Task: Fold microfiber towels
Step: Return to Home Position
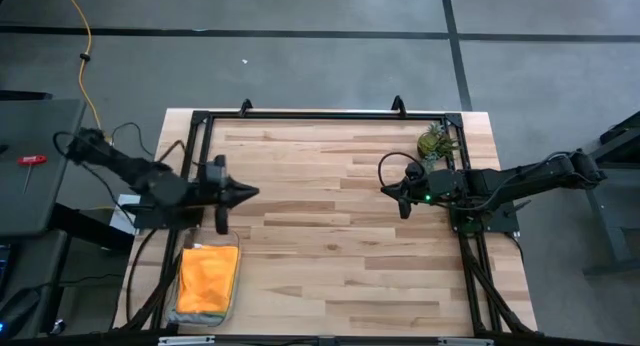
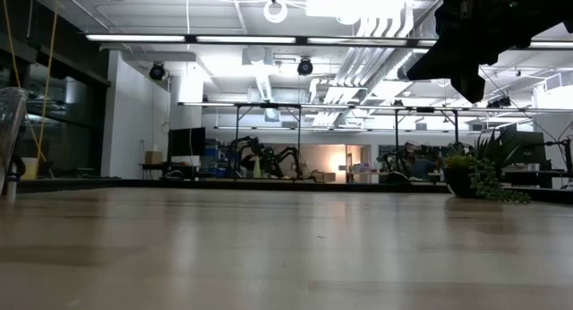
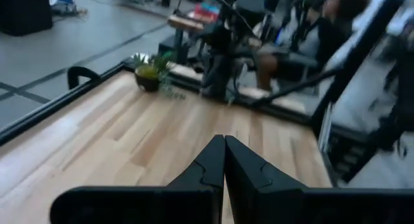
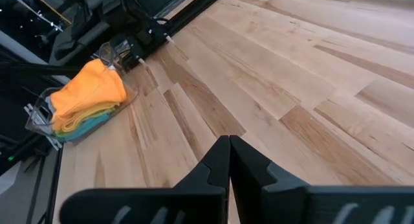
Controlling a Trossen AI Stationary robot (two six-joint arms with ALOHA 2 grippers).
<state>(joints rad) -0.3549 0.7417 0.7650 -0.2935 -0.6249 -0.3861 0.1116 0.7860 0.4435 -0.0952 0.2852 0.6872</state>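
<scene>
Soft folded microfiber towels (image 1: 208,276), orange topmost over yellow and teal, sit stacked in a clear plastic tray (image 1: 200,319) on the light wooden table (image 1: 320,226) beside the left arm. The left gripper (image 1: 254,193) and right gripper (image 1: 386,189) hover with fingers pressed together, empty.

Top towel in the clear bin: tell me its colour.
The top towel is orange, best seen in the high view.

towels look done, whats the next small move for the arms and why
Probably just ease both arms back to rest. The left gripper and right gripper are shut and empty, and the folded towels already sit stacked in the clear bin, so nothing seems left to fold.
</scene>
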